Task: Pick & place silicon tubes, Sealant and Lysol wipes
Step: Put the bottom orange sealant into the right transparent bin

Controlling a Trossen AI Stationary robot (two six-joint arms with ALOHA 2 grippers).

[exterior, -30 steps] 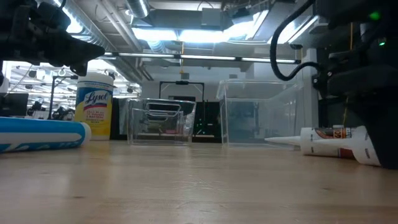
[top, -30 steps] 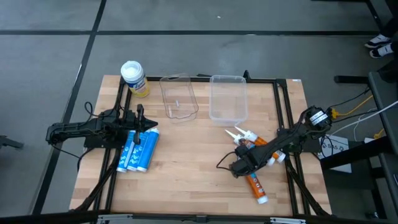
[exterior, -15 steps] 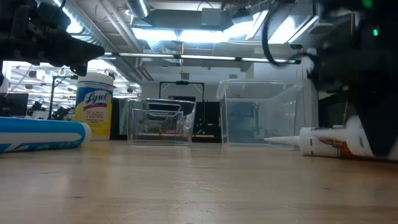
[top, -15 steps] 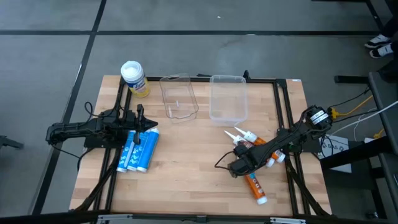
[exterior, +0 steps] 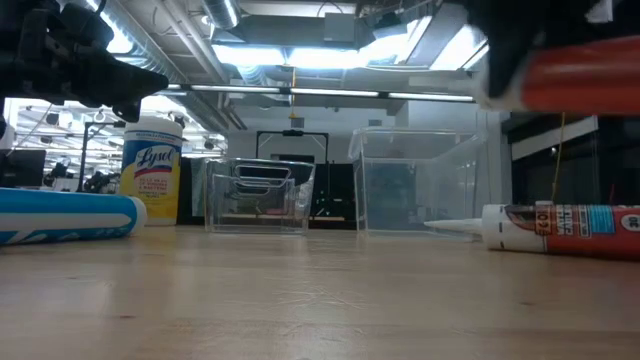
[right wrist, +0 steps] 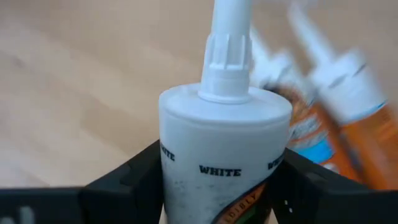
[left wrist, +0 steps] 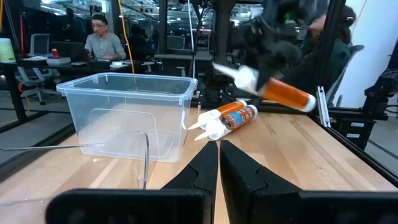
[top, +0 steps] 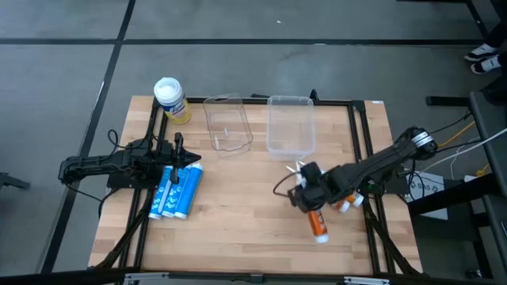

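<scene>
My right gripper (top: 309,194) is shut on an orange sealant tube (top: 318,225) with a white nozzle, raised above the table's right half; the tube also shows high in the low view (exterior: 585,75). More orange sealant tubes (top: 346,203) lie on their sides on the table beside it. My left gripper (top: 188,157) is shut and empty, raised over three blue tubes (top: 176,194) lying side by side. The yellow Lysol wipes canister (top: 171,100) stands upright at the far left corner. My right gripper pinches the sealant tube's body just behind the white nozzle end (right wrist: 224,155) between its two fingers (right wrist: 127,177), one on each side. The fingers come from above and lie across the tube. The tube is lifted clear of the table, lying nearly level, its nozzle toward the far edge.
Two clear plastic bins stand at the far middle, one with rim (top: 224,98) and one with rim (top: 289,99). The black arm frame (top: 360,134) runs along the table's sides. Bare wood lies in the middle (top: 238,206). People sit in the room beyond (left wrist: 102,37).
My right gripper has risen and gone a little toward the far edge, keeping its hold on the sealant tube. The tube, which lay on the table near the front right, is now lifted clear. The other tubes have stayed on the table.
</scene>
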